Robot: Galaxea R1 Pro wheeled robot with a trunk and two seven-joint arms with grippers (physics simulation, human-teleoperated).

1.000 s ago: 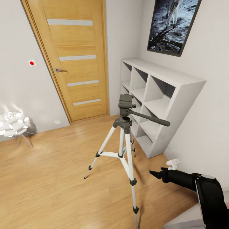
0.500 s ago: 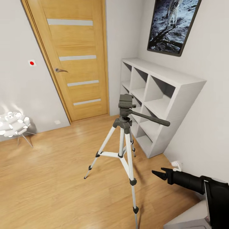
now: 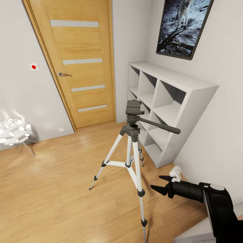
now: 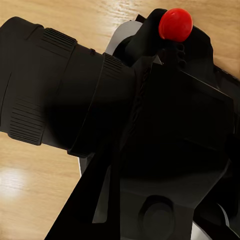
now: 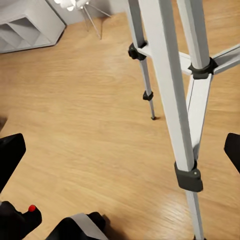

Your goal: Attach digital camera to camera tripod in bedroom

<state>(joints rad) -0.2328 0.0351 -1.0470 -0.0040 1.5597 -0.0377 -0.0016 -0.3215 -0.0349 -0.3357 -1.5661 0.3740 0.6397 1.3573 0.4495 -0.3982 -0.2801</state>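
The camera tripod (image 3: 134, 135) stands on the plank floor in the middle of the head view, its dark head (image 3: 133, 109) bare and its pan handle (image 3: 162, 127) pointing right. My right gripper (image 3: 157, 182) hovers open low to the right of the front leg (image 5: 170, 90), which runs between its spread fingertips (image 5: 10, 155) in the right wrist view. The digital camera (image 4: 150, 115), black with a red dot (image 4: 175, 24), hangs above the floor in my left gripper (image 4: 150, 200), which is shut on it. Its red dot (image 5: 31, 208) also peeks in low down.
A white cube shelf (image 3: 168, 101) stands against the right wall behind the tripod. The wooden door (image 3: 81, 60) is shut at the back. A white spiky lamp (image 3: 13, 131) sits at the left. A small white fitting (image 3: 175, 172) sticks out of my right arm.
My right arm dipped back to the right, then swung left toward the tripod's front leg. The tripod has not moved.
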